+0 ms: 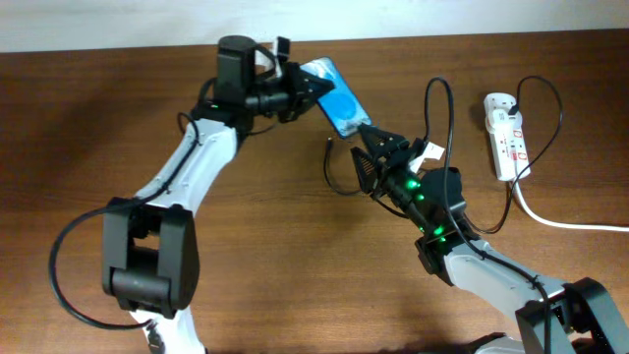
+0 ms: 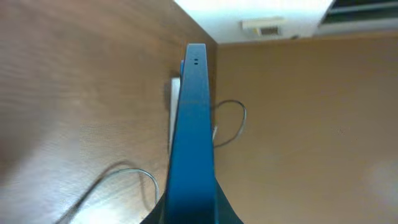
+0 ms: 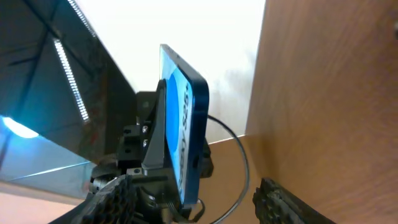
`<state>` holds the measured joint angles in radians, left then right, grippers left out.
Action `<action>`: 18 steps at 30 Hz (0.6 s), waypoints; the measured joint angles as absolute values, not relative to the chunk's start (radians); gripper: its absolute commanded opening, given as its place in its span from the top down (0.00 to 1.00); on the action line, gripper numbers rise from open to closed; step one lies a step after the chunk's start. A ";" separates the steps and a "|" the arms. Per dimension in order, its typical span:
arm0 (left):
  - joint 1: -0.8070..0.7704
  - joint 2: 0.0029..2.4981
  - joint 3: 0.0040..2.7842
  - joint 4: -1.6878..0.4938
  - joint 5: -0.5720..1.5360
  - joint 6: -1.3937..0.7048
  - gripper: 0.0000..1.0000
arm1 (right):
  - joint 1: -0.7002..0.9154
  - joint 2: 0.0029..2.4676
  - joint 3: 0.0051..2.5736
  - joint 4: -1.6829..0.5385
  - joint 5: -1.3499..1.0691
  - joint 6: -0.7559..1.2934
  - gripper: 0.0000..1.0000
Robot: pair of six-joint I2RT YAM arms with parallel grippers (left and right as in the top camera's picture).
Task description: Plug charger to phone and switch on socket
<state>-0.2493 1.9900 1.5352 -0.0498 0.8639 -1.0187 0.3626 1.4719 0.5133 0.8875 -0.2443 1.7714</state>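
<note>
My left gripper is shut on the phone and holds it tilted above the table. The phone shows edge-on in the left wrist view, and its blue screen shows in the right wrist view. My right gripper is open, and its fingers straddle the phone's lower end. The charger, a thin black cable, loops on the table and ends short of the phone's lower end. Its plug tip is not seated. The white socket lies at the far right.
A thick white power cord runs from the socket to the right edge. A black cable arcs above my right wrist and another loops round the socket. The table's far edge is just behind the phone.
</note>
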 measured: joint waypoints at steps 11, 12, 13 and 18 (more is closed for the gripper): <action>0.015 1.990 1.535 -0.055 1.240 -0.930 1.00 | 0.363 1.472 0.513 0.793 -0.397 1.124 0.47; 0.030 1.990 1.535 -0.055 1.278 -0.925 1.00 | 0.363 1.472 0.514 0.723 -0.419 1.068 0.48; 0.040 1.990 1.535 -0.055 1.327 -0.919 1.00 | 0.363 1.472 0.513 0.654 -0.432 1.032 0.47; 0.068 1.990 1.535 -0.045 1.430 -0.911 1.00 | 0.363 1.472 0.572 0.287 -0.458 0.877 0.54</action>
<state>0.0681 1.9903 1.5352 -0.0448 1.4300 -0.9108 0.3626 1.4715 0.5724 0.2871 -0.4583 0.8772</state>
